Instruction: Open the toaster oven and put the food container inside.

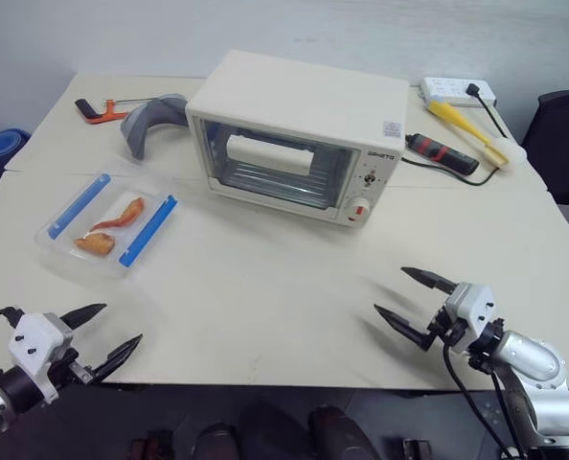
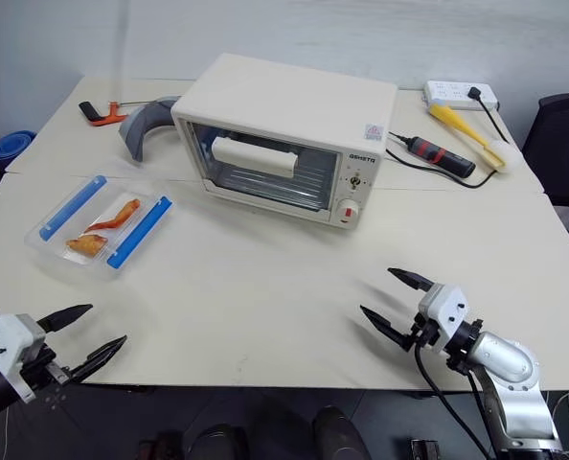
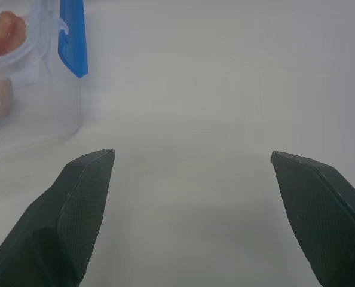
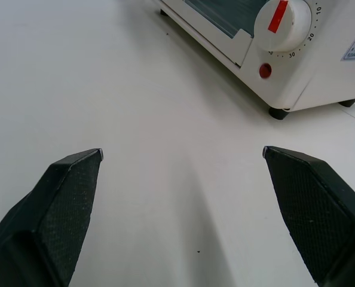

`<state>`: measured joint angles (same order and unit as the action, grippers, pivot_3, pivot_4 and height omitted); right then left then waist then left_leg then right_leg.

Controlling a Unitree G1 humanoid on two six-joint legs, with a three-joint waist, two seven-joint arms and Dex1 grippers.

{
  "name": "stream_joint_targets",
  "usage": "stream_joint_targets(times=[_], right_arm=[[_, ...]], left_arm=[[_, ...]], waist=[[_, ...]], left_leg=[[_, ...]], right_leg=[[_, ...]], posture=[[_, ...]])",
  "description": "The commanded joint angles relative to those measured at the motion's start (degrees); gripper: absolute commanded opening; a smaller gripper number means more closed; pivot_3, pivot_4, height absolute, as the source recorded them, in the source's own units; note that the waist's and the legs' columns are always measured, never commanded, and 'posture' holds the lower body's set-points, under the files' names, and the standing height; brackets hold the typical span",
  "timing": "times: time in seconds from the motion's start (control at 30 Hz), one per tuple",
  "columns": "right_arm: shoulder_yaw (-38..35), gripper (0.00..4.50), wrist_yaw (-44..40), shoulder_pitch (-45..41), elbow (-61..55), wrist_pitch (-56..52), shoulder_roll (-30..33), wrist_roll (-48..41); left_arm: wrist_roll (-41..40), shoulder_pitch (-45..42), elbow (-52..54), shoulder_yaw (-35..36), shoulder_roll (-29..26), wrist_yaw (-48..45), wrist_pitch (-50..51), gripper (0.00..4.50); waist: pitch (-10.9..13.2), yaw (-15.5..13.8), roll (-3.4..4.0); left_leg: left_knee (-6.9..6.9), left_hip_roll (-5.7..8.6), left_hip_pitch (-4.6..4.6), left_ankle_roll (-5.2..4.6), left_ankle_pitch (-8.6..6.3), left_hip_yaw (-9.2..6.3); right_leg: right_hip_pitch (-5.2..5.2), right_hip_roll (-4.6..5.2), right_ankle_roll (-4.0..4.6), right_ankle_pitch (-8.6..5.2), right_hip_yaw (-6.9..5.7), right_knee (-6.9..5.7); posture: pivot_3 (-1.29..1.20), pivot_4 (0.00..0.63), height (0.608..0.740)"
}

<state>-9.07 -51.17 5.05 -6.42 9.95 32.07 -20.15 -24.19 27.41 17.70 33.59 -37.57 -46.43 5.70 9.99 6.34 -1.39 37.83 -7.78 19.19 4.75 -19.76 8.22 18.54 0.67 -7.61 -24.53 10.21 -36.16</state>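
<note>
Toaster oven (image 1: 299, 139) sits mid-table toward the back, cream-white, glass door shut w/ white bar handle (image 1: 268, 153) across it; control strip w/ red-marked white knob (image 1: 359, 212) on its right end. Food container (image 1: 107, 222) lies flat on the table to the oven's left and nearer the robot, well apart from it: clear, blue clip strips on both long sides, orange food pieces inside.

Table (image 1: 265, 287) is a pale cream surface, two tops pushed together, w/ a seam running across under the oven. Behind the oven on the left: grey curved object (image 1: 150, 123) and an orange-handled tool (image 1: 98, 110). Back right: white power strip (image 1: 457, 91), a yellow-handled tool (image 1: 466, 125), a black/red tool (image 1: 443, 153) w/ cable. Wall behind is plain light grey; blue object (image 1: 2, 149) off the table's left edge, dark chair (image 1: 562, 144) at the right.

Left gripper (image 1: 107, 335) hangs at the near left edge, fingers wide apart, nothing between; container corner just ahead of it in the left wrist view. Right gripper (image 1: 414, 302) over the near right of the table, fingers spread too, empty, pointing toward the oven's knob end.
</note>
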Motion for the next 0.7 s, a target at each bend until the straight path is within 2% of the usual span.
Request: stream_joint_targets(times=[0.03, 0.1, 0.27, 0.37, 0.43, 0.53, 0.7], right_arm=[[0.0, 4.50, 0.3, -0.3, -1.2, 0.2, -0.1, -0.3], [0.1, 4.50, 0.0, -0.5, -1.3, 0.1, 0.1, -0.6], [0.8, 4.50, -0.8, -0.6, -8.6, -5.6, 1.3, -4.8], [2.8, 4.50, 1.1, -3.7, -15.4, -13.1, 1.1, -9.1], [5.6, 4.50, 4.6, -9.0, -17.5, -19.7, -0.2, -9.8], [7.6, 4.50, 11.7, -17.4, -16.0, -28.2, -2.9, -9.2], [10.2, 4.50, 16.4, -28.4, -10.4, -32.1, -7.5, -6.2]], left_arm=[[2.0, 1.4, 1.3, 0.6, -0.1, 0.7, -0.7, 4.44], [-2.2, 1.2, 2.3, 1.1, 0.5, -0.5, 1.5, 4.44], [-20.3, 1.6, 8.5, 6.0, -2.4, -6.9, 11.8, 4.44], [-23.5, -0.6, 7.9, 7.9, -4.4, -7.4, 14.4, 4.44], [-24.9, -3.1, 6.9, 7.6, -6.1, -7.6, 16.2, 4.44], [-26.4, -8.4, 7.2, 6.3, -7.3, -5.7, 18.0, 4.44], [-28.6, -17.1, 5.9, 6.2, -5.1, 0.1, 19.3, 4.44]], waist=[[0.0, 0.0, 0.00], [0.0, 0.0, 0.00], [0.0, 0.0, 0.00], [0.1, 0.0, 0.15], [0.1, 0.3, 0.17], [0.1, 0.3, 0.16], [0.1, 0.1, 0.16]], left_leg=[[0.00, 0.00, 0.00, 0.00, 0.00, 0.00], [0.03, 0.00, 0.00, 0.00, 0.00, 0.00], [0.01, 0.00, 0.01, 0.00, 0.00, -0.01], [0.03, -0.01, 0.01, 0.01, 0.00, -0.09], [0.09, -0.01, 0.00, 0.01, 0.00, -0.11], [0.15, -0.01, 0.00, 0.01, 0.00, -0.14], [0.21, -0.01, 0.10, 0.03, 0.00, -0.12]], right_leg=[[0.00, 0.00, 0.00, 0.00, 0.00, 0.00], [0.01, 0.00, 0.00, 0.00, 0.00, -0.01], [0.02, 0.00, 0.00, 0.00, 0.00, -0.06], [0.02, 0.00, 0.00, 0.00, -0.05, -0.14], [0.02, -0.01, 0.00, 0.00, -0.05, -0.22], [0.03, -0.02, 0.01, 0.00, -0.07, -0.30], [0.26, 0.03, 0.06, -0.03, -0.36, -0.35]], posture=[[0.00, 0.150, 0.740], [0.00, 0.150, 0.740], [0.00, 0.150, 0.740], [0.00, 0.150, 0.740], [0.00, 0.150, 0.740], [0.00, 0.150, 0.740], [0.00, 0.150, 0.740]])
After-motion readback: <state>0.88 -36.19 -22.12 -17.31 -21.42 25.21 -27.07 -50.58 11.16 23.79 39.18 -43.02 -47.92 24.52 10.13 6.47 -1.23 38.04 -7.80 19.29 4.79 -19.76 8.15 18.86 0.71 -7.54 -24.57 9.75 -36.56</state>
